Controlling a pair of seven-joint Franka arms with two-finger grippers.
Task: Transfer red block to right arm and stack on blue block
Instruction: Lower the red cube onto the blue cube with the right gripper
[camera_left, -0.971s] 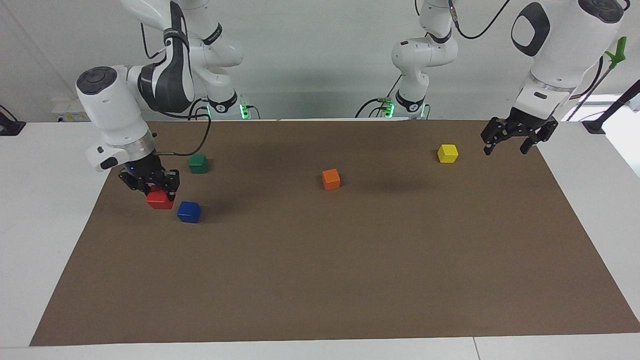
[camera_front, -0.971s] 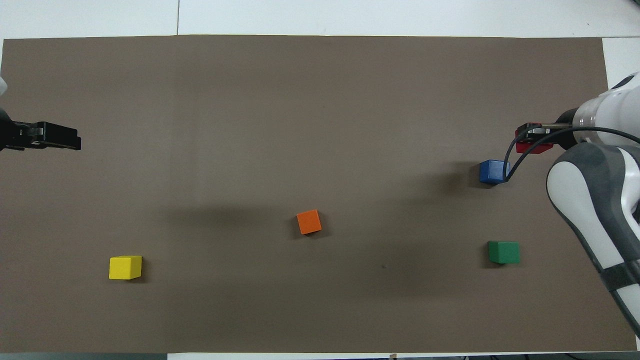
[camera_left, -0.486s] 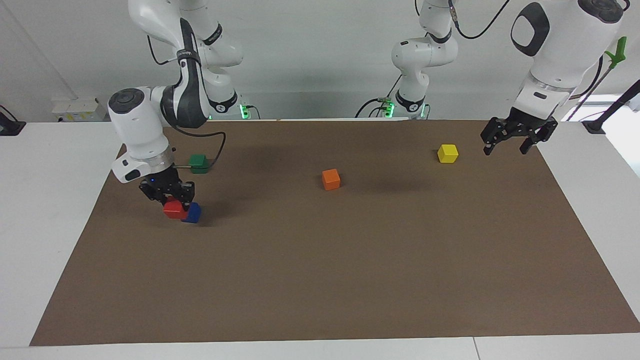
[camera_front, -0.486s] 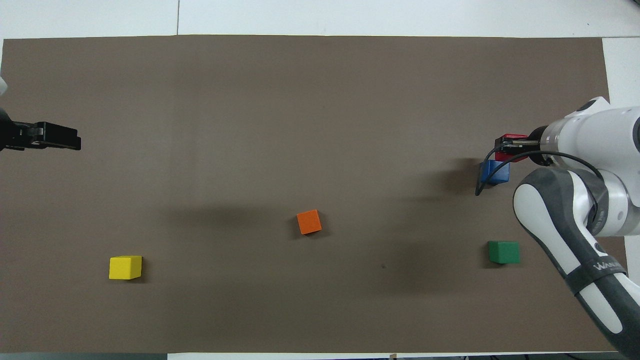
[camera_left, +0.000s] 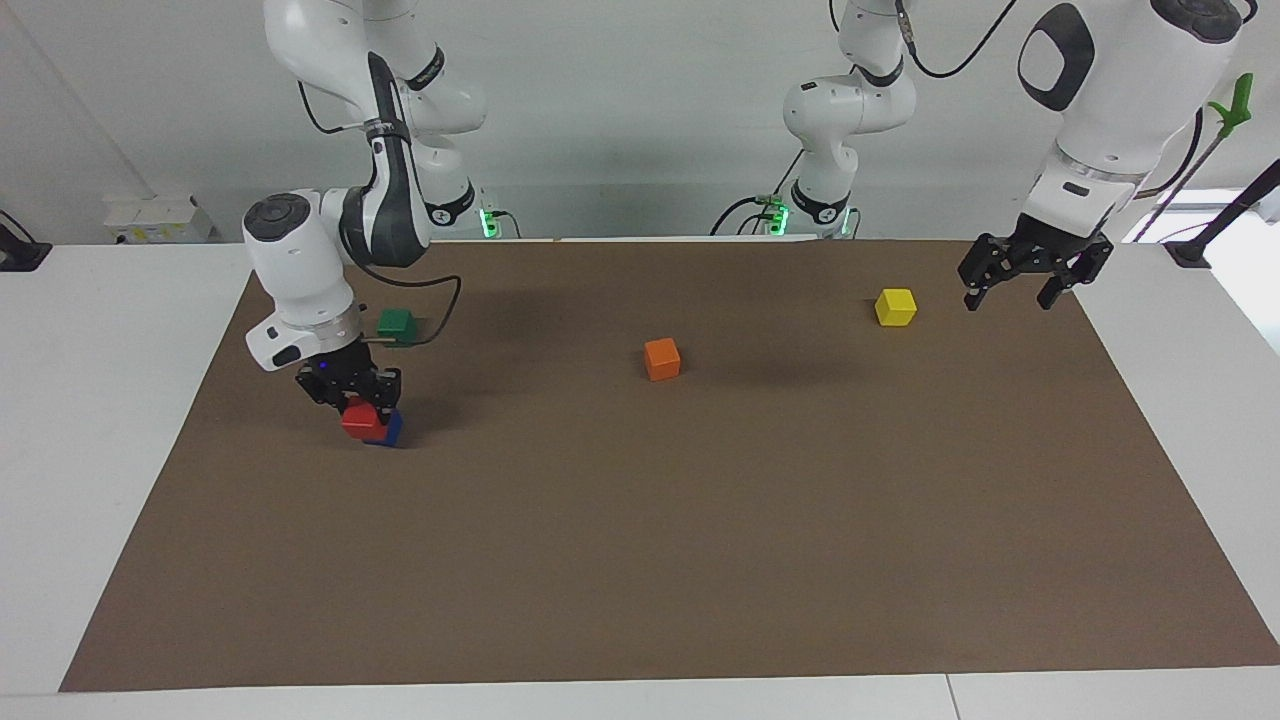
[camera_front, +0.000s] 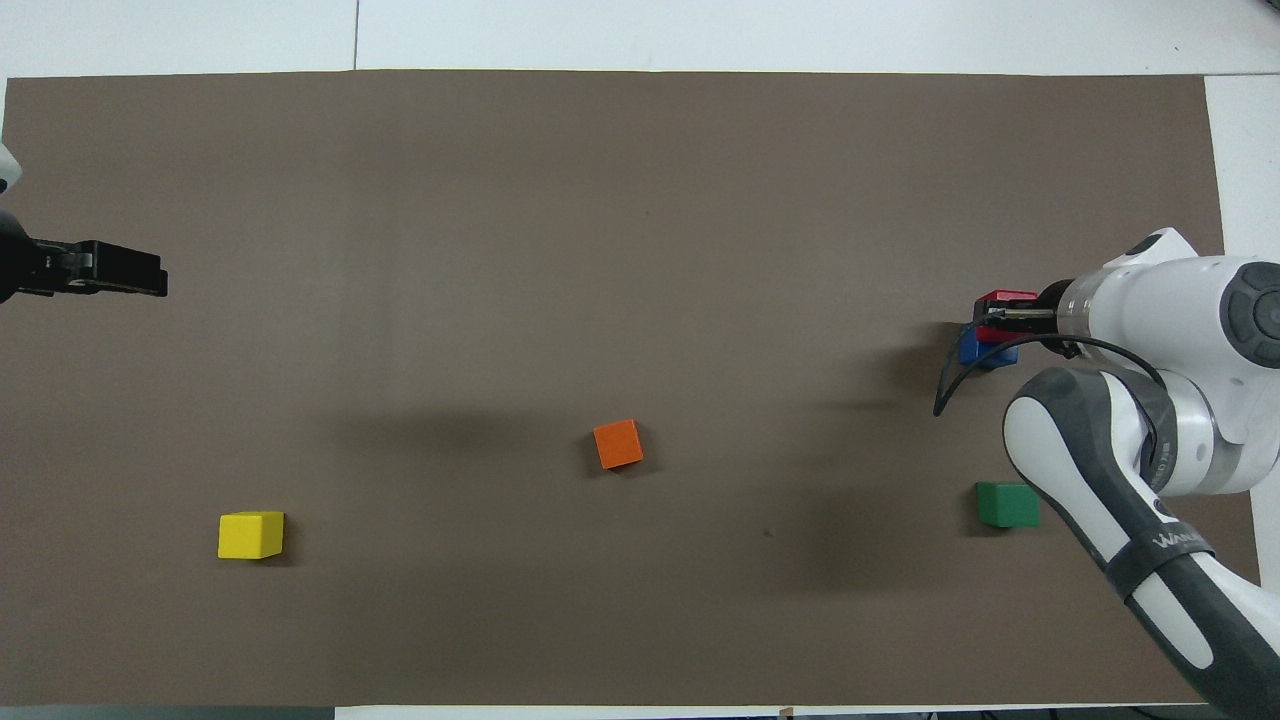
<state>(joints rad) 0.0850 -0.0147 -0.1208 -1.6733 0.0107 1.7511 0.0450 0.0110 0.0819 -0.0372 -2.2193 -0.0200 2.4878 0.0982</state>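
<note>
Red block (camera_left: 360, 419) gripped in right hand (camera_left: 352, 392).

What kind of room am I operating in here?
Likely a robotics lab: a white table under a brown mat, coloured test cubes like the orange block, and smaller white arms mounted along a bare wall.

An orange cube (camera_left: 662, 358) is sitting mid-mat (camera_left: 640, 560), a yellow cube (camera_left: 895, 306) and green cube (camera_left: 397, 323) lying nearer the robots.
</note>
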